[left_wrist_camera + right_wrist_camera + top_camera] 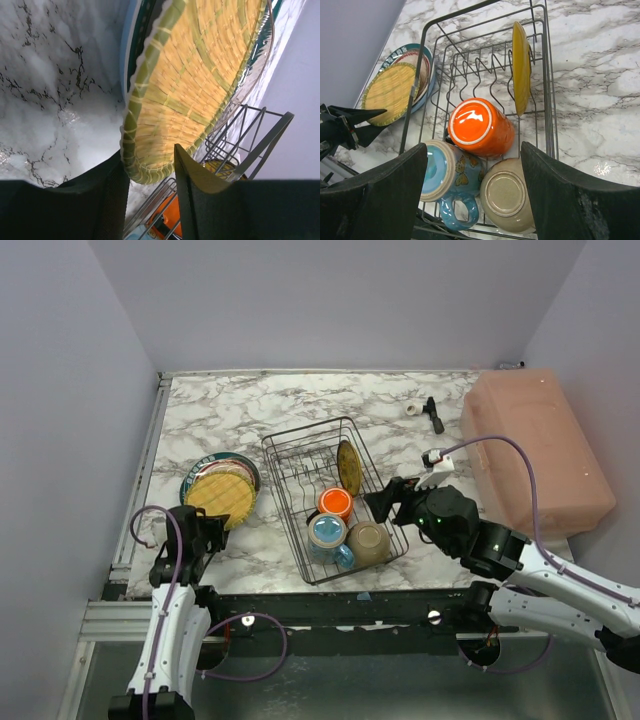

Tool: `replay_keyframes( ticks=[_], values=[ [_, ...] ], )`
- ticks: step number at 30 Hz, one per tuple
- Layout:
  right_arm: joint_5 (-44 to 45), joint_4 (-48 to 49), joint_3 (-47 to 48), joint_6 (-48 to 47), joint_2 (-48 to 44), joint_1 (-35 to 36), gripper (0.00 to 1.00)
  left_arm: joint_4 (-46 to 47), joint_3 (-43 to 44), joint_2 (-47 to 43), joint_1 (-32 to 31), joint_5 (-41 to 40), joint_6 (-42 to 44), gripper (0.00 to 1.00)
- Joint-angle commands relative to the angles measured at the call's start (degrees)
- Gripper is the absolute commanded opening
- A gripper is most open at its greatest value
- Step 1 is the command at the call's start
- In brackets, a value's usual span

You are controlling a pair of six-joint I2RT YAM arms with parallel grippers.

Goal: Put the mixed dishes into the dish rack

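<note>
1. Marble table [300,400]: carrying every item below.
2. Pink box [535,450]: sitting at the table's right side, well apart from the rack.
3. Dish rack [305,429]: black wire basket, standing mid-table between the two arms, its tines rising in the middle.
4. Stack of plates [240,465]: lying flat on the table left of the rack, outside it.
5. Yellow woven plate [200,75]: resting on top of that stack.
6. Right gripper [474,145]: hovering over the rack's right side, its fingers standing wide apart with nothing between them.
7. Left gripper [148,150]: reaching the stack's near edge, its fingers standing either side of the woven plate's rim. Whether they are pressing on it cannot be told.
8. Pale bowl [506,197]: sitting upside down in the rack's near right corner.
9. Blue mug [452,172]: lying in the rack's near left corner, touching the bowl.
10. Orange mug [480,127]: sitting in the rack just behind both, base facing the camera.
11. Small yellow plate [521,67]: standing on edge along the rack's right side.
12. Small black tool [434,415]: lying at the far right of the table.
</note>
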Motion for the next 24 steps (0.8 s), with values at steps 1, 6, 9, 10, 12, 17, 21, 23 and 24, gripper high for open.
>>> replay_keyframes(
  ticks=[1,6,9,10,12,17,21,23,24],
  values=[
    [0.5,0.2,0.9,-0.6,-0.3,0.4,0.78,2.1,-1.6,-0.7,0.6,-1.6,-1.2,0.38],
    [1.9,-0.4,1.4,-1.2,-1.6,0.4,0.78,2.7,-1.4,-0.7,0.7,-1.7,-0.5,0.28],
    [2.1,-0.5,1.4,-1.5,-2.2,0.4,0.78,3.8,-1.2,-1.4,0.7,0.5,1.1,0.20],
    [2.3,-0.7,1.5,-1.5,-2.4,0.4,0.78,3.7,-0.9,-1.8,0.7,0.9,1.5,0.16],
    [2.4,-1.0,1.7,-1.6,-2.7,0.5,0.78,2.9,0.2,-2.7,0.7,1.3,2.8,0.08],
    [2.5,-1.0,2.2,-1.8,-2.9,0.4,0.78,-0.9,5.1,-4.5,0.6,0.0,6.4,0.00],
    [2.3,-1.0,2.5,-1.7,-2.1,0.4,0.78,-1.9,9.8,-5.0,0.7,-0.4,9.8,0.00],
    [2.0,-0.9,2.6,-1.6,-1.6,0.4,0.78,-1.8,12.6,-5.1,0.6,-0.4,12.6,0.00],
    [1.7,-0.9,2.7,-1.4,-1.3,0.4,0.78,-1.7,14.5,-5.1,0.6,-0.3,13.9,0.00]
  ],
)
